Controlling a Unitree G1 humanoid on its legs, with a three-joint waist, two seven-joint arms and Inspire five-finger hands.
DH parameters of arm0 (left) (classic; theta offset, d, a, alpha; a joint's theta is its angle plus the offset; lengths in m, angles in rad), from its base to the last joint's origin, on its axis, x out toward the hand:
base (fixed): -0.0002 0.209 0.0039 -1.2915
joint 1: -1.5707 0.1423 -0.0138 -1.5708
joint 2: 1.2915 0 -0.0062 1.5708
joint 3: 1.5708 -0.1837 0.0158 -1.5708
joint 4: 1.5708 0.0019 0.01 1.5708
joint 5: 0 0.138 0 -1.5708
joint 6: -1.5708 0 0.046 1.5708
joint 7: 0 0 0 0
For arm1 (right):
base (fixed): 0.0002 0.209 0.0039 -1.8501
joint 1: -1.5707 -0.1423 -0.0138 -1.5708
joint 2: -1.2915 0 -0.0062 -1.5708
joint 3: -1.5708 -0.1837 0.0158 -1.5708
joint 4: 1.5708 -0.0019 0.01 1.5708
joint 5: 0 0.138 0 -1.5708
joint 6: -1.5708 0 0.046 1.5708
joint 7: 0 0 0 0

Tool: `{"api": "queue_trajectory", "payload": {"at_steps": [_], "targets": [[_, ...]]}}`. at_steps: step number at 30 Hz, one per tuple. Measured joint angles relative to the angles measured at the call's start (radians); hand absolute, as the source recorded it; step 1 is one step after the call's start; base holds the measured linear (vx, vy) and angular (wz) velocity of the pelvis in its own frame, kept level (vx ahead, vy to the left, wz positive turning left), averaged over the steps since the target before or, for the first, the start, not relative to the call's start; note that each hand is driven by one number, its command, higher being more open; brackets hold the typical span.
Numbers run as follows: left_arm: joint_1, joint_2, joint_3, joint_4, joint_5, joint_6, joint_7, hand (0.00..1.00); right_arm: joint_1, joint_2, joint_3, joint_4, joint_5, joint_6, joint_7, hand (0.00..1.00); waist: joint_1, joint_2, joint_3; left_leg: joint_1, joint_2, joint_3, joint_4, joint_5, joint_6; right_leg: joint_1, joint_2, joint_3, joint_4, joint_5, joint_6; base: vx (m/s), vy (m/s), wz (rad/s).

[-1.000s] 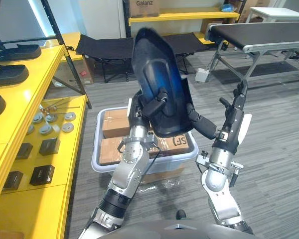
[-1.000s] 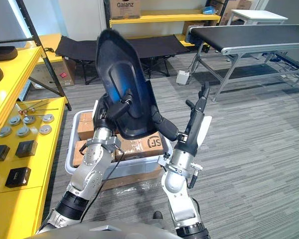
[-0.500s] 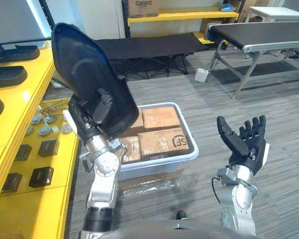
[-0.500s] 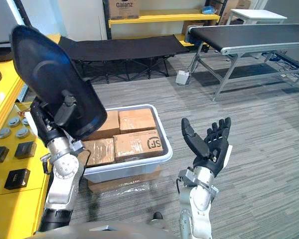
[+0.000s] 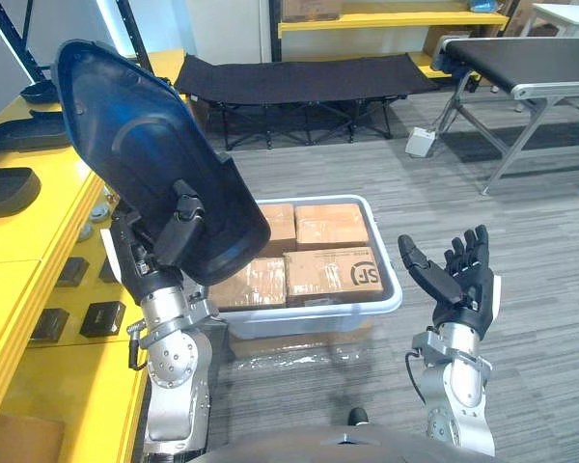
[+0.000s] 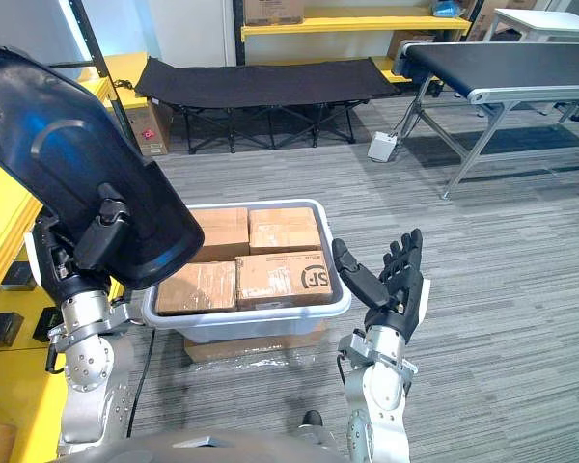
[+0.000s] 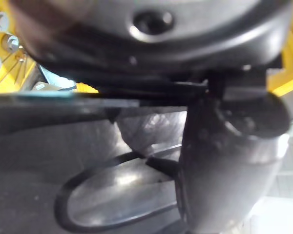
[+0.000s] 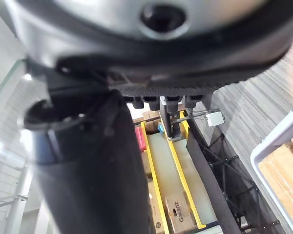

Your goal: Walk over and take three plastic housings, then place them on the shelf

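A large dark blue-black plastic housing [image 5: 145, 164] stands tilted upright in my left hand [image 5: 174, 227], whose thumb and fingers are curled on its lower edge. It hangs over the gap between the yellow shelf [image 5: 39, 231] and the white bin. In the left wrist view my thumb [image 7: 219, 161] presses against the housing's glossy surface [image 7: 63, 146]. More dark housings [image 5: 5, 188] lie on the shelf's upper level at far left. My right hand [image 5: 458, 280] is raised palm up with straight fingers, holding nothing, to the right of the bin.
A white bin [image 5: 386, 299] full of cardboard boxes [image 5: 328, 275] sits on the floor in front of me. Small black blocks [image 5: 101, 318] lie on the lower yellow shelf. A black cot [image 5: 299, 77] and a conveyor table [image 5: 531, 68] stand behind.
The view has shifted a little leftward. My left hand has tilted the housing further and moved it toward the shelf. The right hand stays open, slightly lower.
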Motion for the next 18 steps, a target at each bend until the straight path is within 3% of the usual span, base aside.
{"api": "queue_trajectory", "payload": {"at_steps": [3, 10, 13, 18], "targets": [[0.0, 0.008, 0.017, 0.0, 0.008, -0.008, 0.001, 0.0, -0.004, -0.007, -0.005, 0.0, 0.006, 0.0, 0.024, 1.0, 0.002, -0.001, 0.002, -0.014, 0.0, -0.012, 0.019, -0.003, 0.001, 0.0, -0.003, -0.01, 0.0, 0.0, 0.0, 0.0, 0.004, 0.09], [0.046, 0.007, 0.078, -0.09, 0.023, -0.01, 0.048, 0.0, -0.056, -0.014, 0.006, 0.017, 0.219, 0.0, 0.149, 1.0, 0.025, 0.011, 0.022, -0.05, -0.002, -0.079, 0.065, -0.022, 0.008, 0.032, -0.014, -0.075, 0.0, -0.012, 0.002, -0.02, 0.004, 0.26], [0.096, 0.002, 0.139, -0.153, 0.022, -0.011, 0.053, 0.0, -0.117, -0.018, 0.071, 0.063, 0.222, 0.002, 0.186, 1.0, 0.064, 0.011, 0.028, -0.069, -0.003, -0.15, 0.076, -0.016, 0.006, 0.068, -0.015, -0.146, 0.0, -0.023, 0.005, 0.0, -0.013, 0.69], [0.156, -0.029, 0.278, -0.177, 0.018, -0.015, 0.051, 0.0, -0.278, -0.054, 0.184, 0.144, 0.142, 0.008, 0.22, 1.0, 0.162, 0.011, 0.047, -0.123, -0.03, -0.292, 0.081, 0.012, 0.013, 0.121, -0.031, -0.292, 0.0, -0.037, 0.016, -0.02, -0.007, 0.79]]}}
